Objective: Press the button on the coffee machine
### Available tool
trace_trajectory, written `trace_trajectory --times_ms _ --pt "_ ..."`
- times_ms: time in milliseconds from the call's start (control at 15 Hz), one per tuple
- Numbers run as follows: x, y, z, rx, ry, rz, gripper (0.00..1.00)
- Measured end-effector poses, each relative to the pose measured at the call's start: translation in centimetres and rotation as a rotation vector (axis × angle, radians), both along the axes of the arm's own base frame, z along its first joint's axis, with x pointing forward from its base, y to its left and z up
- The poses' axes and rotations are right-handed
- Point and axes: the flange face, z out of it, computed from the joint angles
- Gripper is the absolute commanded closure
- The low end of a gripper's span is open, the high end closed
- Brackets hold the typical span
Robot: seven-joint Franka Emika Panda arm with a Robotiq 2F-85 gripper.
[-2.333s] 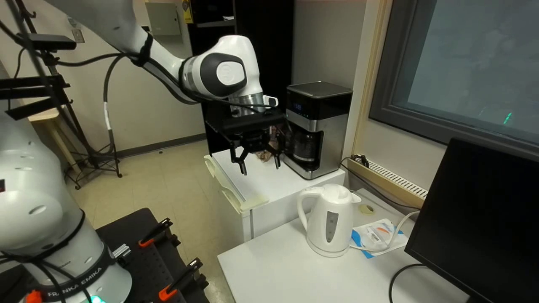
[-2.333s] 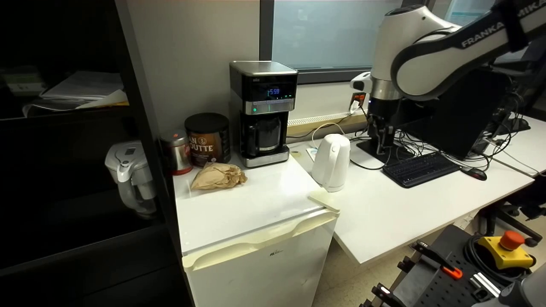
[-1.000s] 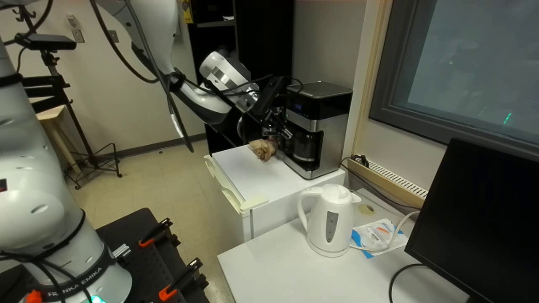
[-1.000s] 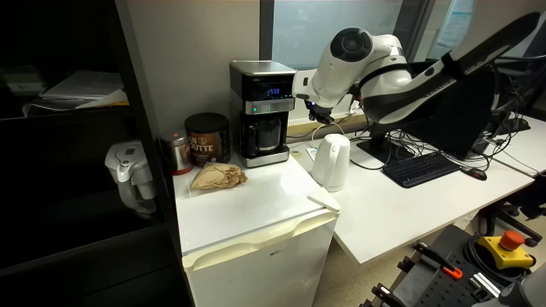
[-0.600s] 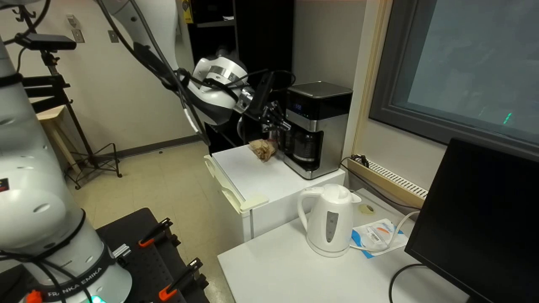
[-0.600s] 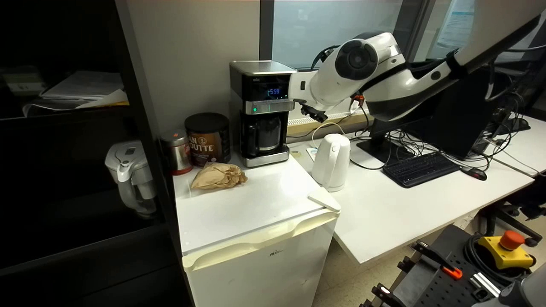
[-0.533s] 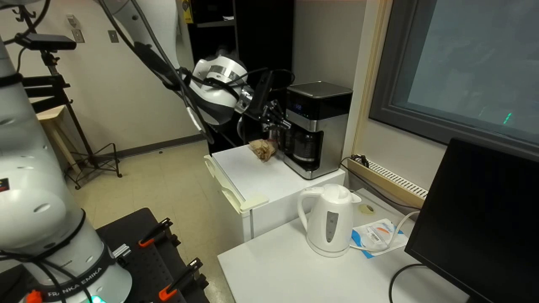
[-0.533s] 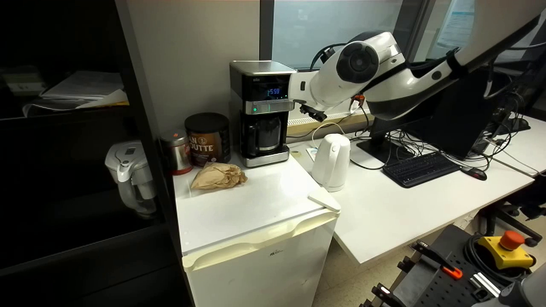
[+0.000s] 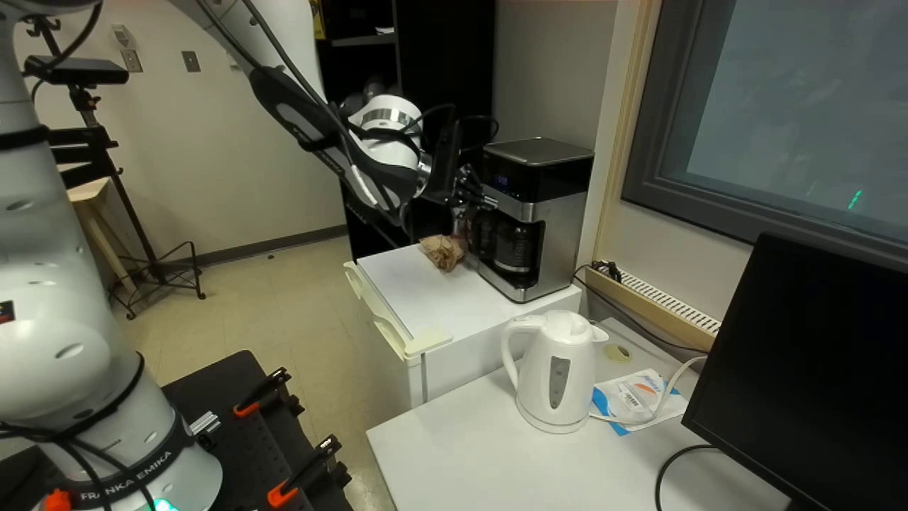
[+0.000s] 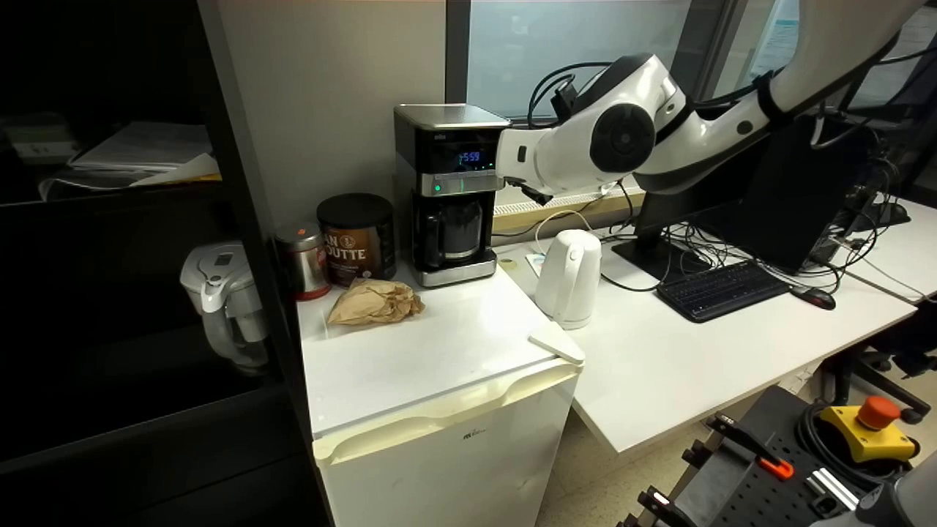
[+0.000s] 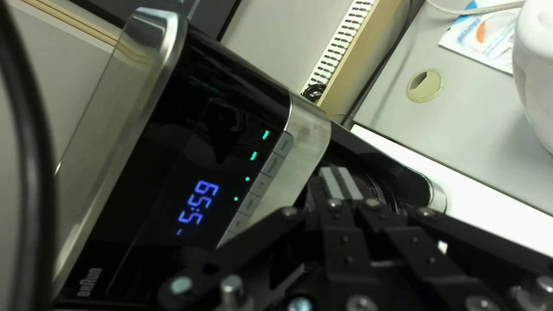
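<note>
The coffee machine (image 10: 417,161), black and silver, stands on a white fridge. Its blue display (image 11: 198,203) reads 5:59 and green lights glow beside it. Grey buttons (image 11: 260,183) run in a row along the front band in the wrist view; the row's lower end is hidden behind my gripper's linkage. My gripper (image 11: 340,183) is shut, its pads together with nothing between them. In the wrist view it lies across the carafe recess, just past the button band. In an exterior view the gripper (image 9: 489,203) points at the machine's front; whether it touches cannot be told.
A white kettle (image 10: 569,279) stands on the desk (image 10: 703,366) beside the fridge (image 10: 446,454). A paper bag (image 10: 375,302), a coffee tin (image 10: 356,240) and a metal canister (image 10: 304,260) sit on the fridge top. A monitor (image 9: 801,383) stands on the desk.
Earlier the gripper hung downward, open; it has since shut and turned toward the machine's front. Over the last half second it has edged slightly closer to the machine, the forearm shifting.
</note>
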Motion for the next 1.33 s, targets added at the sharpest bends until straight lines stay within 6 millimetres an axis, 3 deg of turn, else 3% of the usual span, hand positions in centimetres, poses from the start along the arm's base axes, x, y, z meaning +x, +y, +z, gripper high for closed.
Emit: trace_trajectory --times_ms 1000,1333 --pt "4.1 -1.3 -1.9 0.065 -0.096 0.086 1.0" --pt "4.4 -1.6 -2.3 0.082 -0.086 0.095 1.0"
